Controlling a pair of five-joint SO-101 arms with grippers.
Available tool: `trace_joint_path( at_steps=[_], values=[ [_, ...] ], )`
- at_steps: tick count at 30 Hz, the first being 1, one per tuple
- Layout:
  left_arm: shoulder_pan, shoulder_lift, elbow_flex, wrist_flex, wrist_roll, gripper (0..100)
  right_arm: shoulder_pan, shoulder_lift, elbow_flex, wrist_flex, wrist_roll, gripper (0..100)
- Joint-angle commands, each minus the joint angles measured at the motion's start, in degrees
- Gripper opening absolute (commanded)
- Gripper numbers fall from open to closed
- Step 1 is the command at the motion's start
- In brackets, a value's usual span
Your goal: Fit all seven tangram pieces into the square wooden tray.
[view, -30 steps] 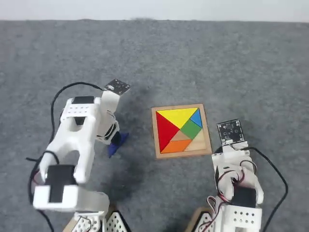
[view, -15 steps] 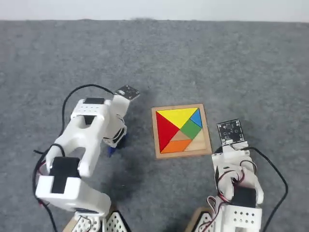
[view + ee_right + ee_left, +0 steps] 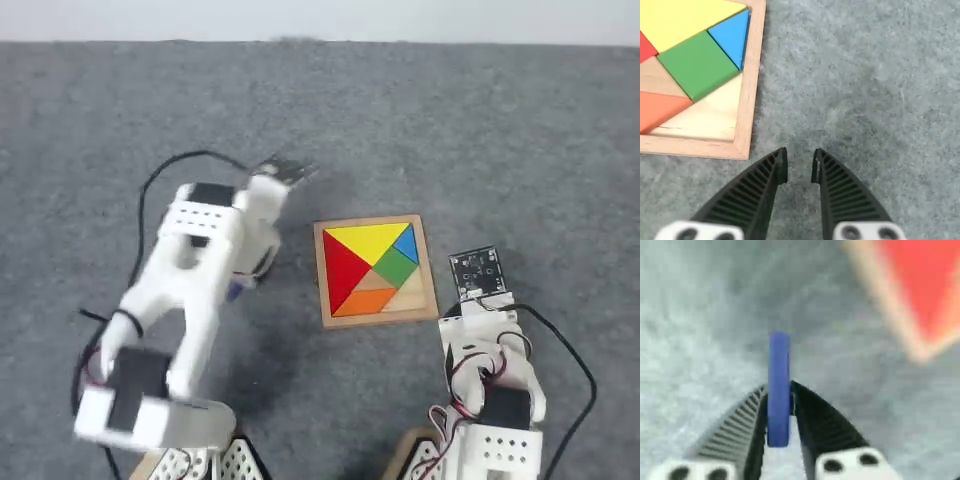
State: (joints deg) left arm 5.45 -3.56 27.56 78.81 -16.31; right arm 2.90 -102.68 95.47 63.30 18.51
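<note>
"Blue is the one in hand, then?"

"Yes. My left gripper [image 3: 779, 390] is pinched shut on the blue piece [image 3: 778, 385]. It stands on edge between the pads, a thin slab held over the grey mat [image 3: 120, 120], near the left side of the wooden tray [image 3: 375, 221]."

"Which step is that?"

"Bringing over the last piece, I reckon. The other pieces [image 3: 372, 245] lie fitted in the tray, and a pale bare gap [image 3: 705, 117] shows at the corner nearest my right arm."

"What does the next move call for?"

"Crossing the tray to that gap, then laying the slab flat. It has to be turned to match the slanted outline before I let go, since on edge it will not drop in."

"And your right side?"

"My right gripper [image 3: 799, 165] holds nothing. Its fingers are parted a narrow way, low over the mat just outside the tray's edge."
</note>
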Motion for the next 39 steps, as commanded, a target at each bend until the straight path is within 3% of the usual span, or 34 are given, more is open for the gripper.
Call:
trace_joint_path(
  at_steps=[1, 7, 11, 19, 36, 39],
  values=[
    [13.4, -10.8, -6.5, 4.1, 7.6, 1, -0.7, -0.3, 0.5, 0.2, 0.7, 9.9],
    [17.6, -3.5, -7.3, -2.9, 9.6, 1, 1.1, -0.2, 0.4, 0.4, 0.6, 9.9],
    [19.4, 4.1, -10.9, -8.7, 14.2, 1, 5.0, -0.2, 0.3, 0.2, -0.8, 9.9],
    [30.5, 16.6, -18.2, -14.6, 25.1, 1, 7.3, -0.7, 0.7, 0.2, -0.6, 9.7],
    [31.2, 26.6, -23.1, -19.3, 23.3, 1, 9.2, -0.8, 0.8, 0.2, -0.6, 9.1],
    [31.3, 27.2, -23.1, -19.1, 22.0, 5, 9.2, -0.8, 0.8, 0.2, -0.6, 9.1]
  ],
)
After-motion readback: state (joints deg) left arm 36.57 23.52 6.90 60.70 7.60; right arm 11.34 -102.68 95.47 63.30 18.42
